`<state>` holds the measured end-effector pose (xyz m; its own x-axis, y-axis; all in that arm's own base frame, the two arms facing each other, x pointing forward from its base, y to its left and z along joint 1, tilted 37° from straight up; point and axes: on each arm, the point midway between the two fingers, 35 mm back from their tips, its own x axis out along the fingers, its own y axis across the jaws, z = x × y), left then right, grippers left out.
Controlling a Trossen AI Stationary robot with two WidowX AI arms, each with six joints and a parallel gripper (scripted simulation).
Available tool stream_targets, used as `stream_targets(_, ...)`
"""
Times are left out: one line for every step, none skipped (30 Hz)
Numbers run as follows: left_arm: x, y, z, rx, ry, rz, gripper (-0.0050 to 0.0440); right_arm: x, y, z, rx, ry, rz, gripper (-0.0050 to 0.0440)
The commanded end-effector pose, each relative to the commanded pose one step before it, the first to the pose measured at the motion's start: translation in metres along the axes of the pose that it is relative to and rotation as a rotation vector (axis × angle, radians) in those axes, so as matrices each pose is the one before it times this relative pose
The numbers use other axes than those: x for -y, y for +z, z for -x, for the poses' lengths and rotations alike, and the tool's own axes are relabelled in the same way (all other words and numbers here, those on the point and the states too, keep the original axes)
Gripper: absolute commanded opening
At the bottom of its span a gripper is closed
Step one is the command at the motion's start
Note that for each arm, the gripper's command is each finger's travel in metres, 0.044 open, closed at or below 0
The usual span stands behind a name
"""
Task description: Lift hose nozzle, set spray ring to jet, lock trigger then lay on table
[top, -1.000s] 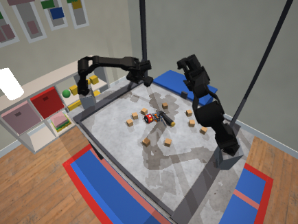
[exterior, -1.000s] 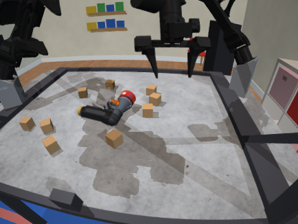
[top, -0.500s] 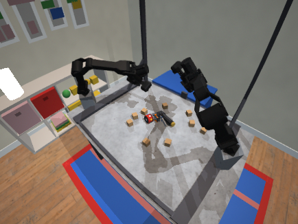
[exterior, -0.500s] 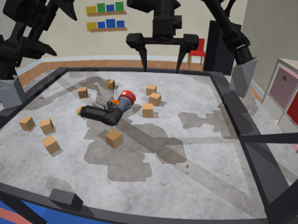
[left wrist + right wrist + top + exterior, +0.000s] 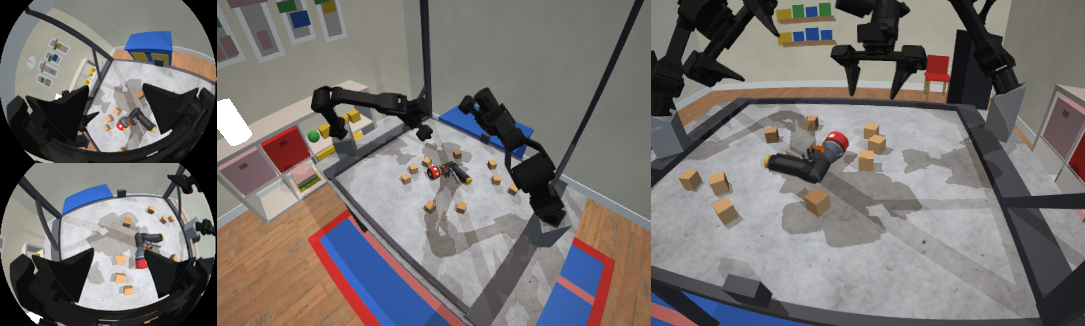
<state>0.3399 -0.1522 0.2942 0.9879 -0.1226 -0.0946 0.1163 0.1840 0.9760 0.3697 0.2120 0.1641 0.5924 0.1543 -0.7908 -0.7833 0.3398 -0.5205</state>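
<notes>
Left gripper (image 5: 475, 100) (image 5: 760, 57) (image 5: 116, 86): its tapered, matte black fingers are spread wide, with nothing between them. Right gripper (image 5: 421, 119) (image 5: 878, 90) (image 5: 119, 250): its matching fingers are also spread and hold nothing. Both are well above the mottled grey, stone-like table top (image 5: 382, 200) (image 5: 951, 250) (image 5: 107, 140) (image 5: 76, 236).

The dark grey, pistol-shaped hose nozzle (image 5: 460, 172) (image 5: 818, 170) (image 5: 146, 120) (image 5: 139, 241) lies on its side on the table, below and well apart from both grippers. Its cylindrical red spray ring (image 5: 433, 172) (image 5: 837, 140) (image 5: 120, 126) (image 5: 141, 263) faces the right arm's base side; its rounded handle, yellow at the end, extends toward the left arm's base side. The symbol at the arrow is too small to read.

Nine tan cubes, including a sharp-edged tan block (image 5: 430, 206), stand around the nozzle, apart from it. Three are near the ring, with a gap between ring and blocks. A raised dark frame edge (image 5: 851, 101) (image 5: 55, 239) borders the table.
</notes>
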Motion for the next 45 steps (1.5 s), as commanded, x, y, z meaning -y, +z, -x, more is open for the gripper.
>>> stream_targets(-0.00818, -0.00704, 0.00248, 0.00163, 0.01692, 0.06537, 0.0401, 0.01383, -0.00419, 0.01306, 0.04113, -0.04281, -0.06666, 0.0396)
stream_targets(-0.00087, -0.00178, 0.00003, -0.00093, 0.00166, 0.01606, 0.0401, 0.00258, -0.00127, 0.00151, 0.00619, -0.00794, -0.01536, 0.0396)
stream_targets(-0.00089, -0.00176, 0.00004, -0.0009, 0.00169, 0.01603, 0.0401, 0.00259, -0.00124, 0.00151, 0.00623, -0.00794, -0.01528, 0.0396)
stream_targets(-0.00086, -0.00184, 0.00003, -0.00089, 0.00164, 0.01649, 0.0401, 0.00234, -0.00137, 0.00131, 0.00607, -0.00734, -0.01566, 0.0396)
stream_targets(-0.00094, -0.00172, 0.00007, -0.00084, 0.00173, 0.01597, 0.0401, 0.00261, -0.00117, 0.00153, 0.00633, -0.00793, -0.01512, 0.0396)
stream_targets(-0.00096, -0.0017, 0.00008, -0.00081, 0.00176, 0.01595, 0.0401, 0.00261, -0.00114, 0.00154, 0.00638, -0.00793, -0.01504, 0.0396)
stream_targets(0.0, 0.0, 0.0, 0.0, 0.0, 0.0, 0.0401, 0.0, 0.0, 0.0, 0.0, 0.0, 0.0, 0.0396)
stream_targets(0.0, 0.0, 0.0, 0.0, 0.0, 0.0, 0.0401, 0.0, 0.0, 0.0, 0.0, 0.0, 0.0, 0.0396)
stream_targets(-0.00025, -0.00049, -0.00009, 0.00018, 0.0002, 0.0113, 0.0401, 0.00099, -0.00004, 0.00064, 0.00422, -0.00385, -0.00671, 0.0396)
stream_targets(-0.00101, -0.00166, 0.00009, -0.00076, 0.00179, 0.0159, 0.0401, 0.00263, -0.00108, 0.00155, 0.00645, -0.00793, -0.01491, 0.0396)
stream_targets(-0.00103, -0.00164, 0.0001, -0.00073, 0.00181, 0.01588, 0.0401, 0.00264, -0.00105, 0.00155, 0.00649, -0.00792, -0.01483, 0.0396)
stream_targets(-0.00208, -0.00239, 0.00027, -0.00211, 0.0044, 0.01857, 0.0401, 0.00341, -0.00216, 0.00197, 0.0058, -0.01012, -0.01916, 0.0396)
stream_targets(-0.00107, -0.00159, 0.00013, -0.00067, 0.00186, 0.01581, 0.0401, 0.00264, -0.00097, 0.00156, 0.00661, -0.00791, -0.01467, 0.0396)
stream_targets(-0.00109, -0.00157, 0.00014, -0.00063, 0.00187, 0.01579, 0.0401, 0.00265, -0.00094, 0.00157, 0.00666, -0.0079, -0.01459, 0.0396)
stream_targets(-0.00152, -0.00153, 0.00032, 0.00031, 0.0026, 0.01706, 0.0401, 0.0036, -0.00065, 0.00193, 0.00868, -0.00987, -0.01693, 0.0396)
stream_targets(-0.00113, -0.00152, 0.00016, -0.00057, 0.00191, 0.01573, 0.0401, 0.00266, -0.00087, 0.00159, 0.00677, -0.0079, -0.01441, 0.0396)
stream_targets(-0.00115, -0.0015, 0.00017, -0.00053, 0.00193, 0.01571, 0.0401, 0.00267, -0.00083, 0.0016, 0.00683, -0.0079, -0.01433, 0.0396)
stream_targets(-0.00097, -0.0016, 0.00012, -0.00042, 0.00125, 0.0161, 0.0401, 0.00265, -0.00081, 0.00167, 0.00757, -0.00759, -0.01516, 0.0396)
stream_targets(-0.00119, -0.00146, 0.00019, -0.00047, 0.00196, 0.01567, 0.0401, 0.00268, -0.00076, 0.00161, 0.00695, -0.00788, -0.01416, 0.0396)
stream_targets(-0.00121, -0.00143, 0.0002, -0.00043, 0.00198, 0.01565, 0.0401, 0.00268, -0.00072, 0.00162, 0.007, -0.00787, -0.01408, 0.0396)
stream_targets(-0.00115, -0.00157, 0.00022, -0.00053, 0.00174, 0.0161, 0.0401, 0.00253, -0.00094, 0.00145, 0.00668, -0.00752, -0.01457, 0.0396)
stream_targets(-0.00124, -0.00138, 0.00022, -0.00037, 0.002, 0.01561, 0.0401, 0.00268, -0.00065, 0.00163, 0.00713, -0.00785, -0.01393, 0.0396)
stream_targets(-0.00126, -0.00136, 0.00023, -0.00033, 0.00202, 0.01559, 0.0401, 0.00268, -0.00062, 0.00164, 0.00718, -0.00784, -0.01385, 0.0396)
stream_targets(0.0, 0.0, 0.0, 0.0, 0.0, 0.0, 0.0401, 0.0, 0.0, 0.0, 0.0, 0.0, 0.0, 0.0396)
stream_targets(0.0, 0.0, 0.0, 0.0, 0.0, 0.0, 0.0401, 0.0, 0.0, 0.0, 0.0, 0.0, 0.0, 0.0396)
stream_targets(-0.00025, -0.00048, -0.00005, -0.00001, -0.0001, 0.01104, 0.0401, 0.00102, 0.00016, 0.00071, 0.00472, -0.00354, -0.00629, 0.0396)
stream_targets(-0.00129, -0.00132, 0.00024, -0.00027, 0.00204, 0.01557, 0.0401, 0.00269, -0.00057, 0.00165, 0.00727, -0.00782, -0.01373, 0.0396)
stream_targets(-0.00131, -0.0013, 0.00025, -0.00024, 0.00205, 0.01555, 0.0401, 0.00269, -0.00053, 0.00166, 0.00733, -0.00781, -0.01365, 0.0396)
stream_targets(-0.00238, -0.00181, 0.00049, -0.00112, 0.00475, 0.01796, 0.0401, 0.00361, -0.00151, 0.00215, 0.00686, -0.01059, -0.01761, 0.0396)
stream_targets(-0.00134, -0.00124, 0.00027, -0.00016, 0.00207, 0.01551, 0.0401, 0.00269, -0.00046, 0.00167, 0.00747, -0.00777, -0.01349, 0.0396)
stream_targets(-0.00135, -0.00122, 0.00028, -0.00013, 0.00208, 0.01549, 0.0401, 0.00268, -0.00042, 0.00167, 0.00753, -0.00775, -0.01341, 0.0396)
stream_targets(-0.00172, -0.00104, 0.00048, 0.00114, 0.00265, 0.01663, 0.0401, 0.00342, 0.00008, 0.00198, 0.00986, -0.00919, -0.01528, 0.0396)
stream_targets(-0.00138, -0.00117, 0.0003, -0.00005, 0.0021, 0.01545, 0.0401, 0.00268, -0.00035, 0.00169, 0.00767, -0.00773, -0.01323, 0.0396)
stream_targets(-0.00139, -0.00114, 0.00031, -0.00002, 0.00211, 0.01543, 0.0401, 0.00268, -0.00032, 0.0017, 0.00774, -0.00771, -0.01315, 0.0396)
stream_targets(-0.00121, -0.00131, 0.00027, -0.00009, 0.00141, 0.01588, 0.0401, 0.00262, -0.0003, 0.00174, 0.00834, -0.00728, -0.0138, 0.0396)
stream_targets(-0.00141, -0.00109, 0.00033, 0.00005, 0.00212, 0.01541, 0.0401, 0.00268, -0.00024, 0.00171, 0.00787, -0.00767, -0.01298, 0.0396)
stream_targets(-0.00143, -0.00107, 0.00034, 0.00009, 0.00212, 0.0154, 0.0401, 0.00267, -0.00021, 0.00172, 0.00794, -0.00765, -0.0129, 0.0396)
stream_targets(-0.0014, -0.00122, 0.00037, -0.00003, 0.00198, 0.01585, 0.0401, 0.00261, -0.00051, 0.00158, 0.00744, -0.00752, -0.01343, 0.0396)
stream_targets(-0.00145, -0.00101, 0.00036, 0.00016, 0.00213, 0.01537, 0.0401, 0.00266, -0.00014, 0.00173, 0.00808, -0.00759, -0.01274, 0.0396)
stream_targets(-0.00146, -0.00099, 0.00037, 0.0002, 0.00214, 0.01536, 0.0401, 0.00266, -0.00011, 0.00174, 0.00815, -0.00757, -0.01266, 0.0396)
stream_targets(0.0, 0.0, 0.0, 0.0, 0.0, 0.0, 0.0401, 0.0, 0.0, 0.0, 0.0, 0.0, 0.0, 0.0396)
stream_targets(0.0, 0.0, 0.0, 0.0, 0.0, 0.0, 0.0401, 0.0, 0.0, 0.0, 0.0, 0.0, 0.0, 0.0396)
stream_targets(-0.00031, -0.00042, -0.00001, -0.00001, -0.0001, 0.01105, 0.0401, 0.00099, 0.00039, 0.00077, 0.00528, -0.00313, -0.00588, 0.0396)
stream_targets(-0.00148, -0.00095, 0.00038, 0.00026, 0.00214, 0.01536, 0.0401, 0.00265, -0.00006, 0.00175, 0.00826, -0.00754, -0.01254, 0.0396)
stream_targets(-0.00149, -0.00092, 0.00039, 0.0003, 0.00214, 0.01535, 0.0401, 0.00265, -0.00002, 0.00176, 0.00833, -0.00751, -0.01246, 0.0396)
